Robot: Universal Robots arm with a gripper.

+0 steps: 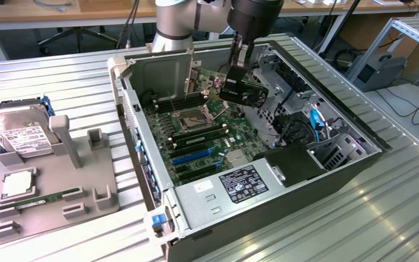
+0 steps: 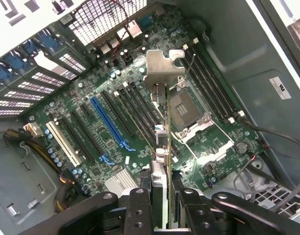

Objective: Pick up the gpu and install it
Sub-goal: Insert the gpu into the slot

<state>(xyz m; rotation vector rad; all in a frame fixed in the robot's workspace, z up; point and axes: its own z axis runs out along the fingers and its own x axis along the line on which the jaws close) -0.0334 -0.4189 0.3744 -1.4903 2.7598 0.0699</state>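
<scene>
one gpu (image 2: 163, 69) in gripper (image 2: 161, 198), apparently clear above motherboard (image 2: 115, 132)

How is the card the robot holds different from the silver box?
The gpu is thin and dark; the hard drive is boxy and silver. The gpu hangs in the gripper over the open case; the hard drive sits in the grey holder outside it. Both are computer parts.

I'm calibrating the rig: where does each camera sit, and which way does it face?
Exterior view: high, off the arm, looking down on the open computer case; the arm and gripper show.
Wrist view: on the wrist, looking along the fingers at the motherboard.
Shared: the gripped gpu above the motherboard.
</scene>
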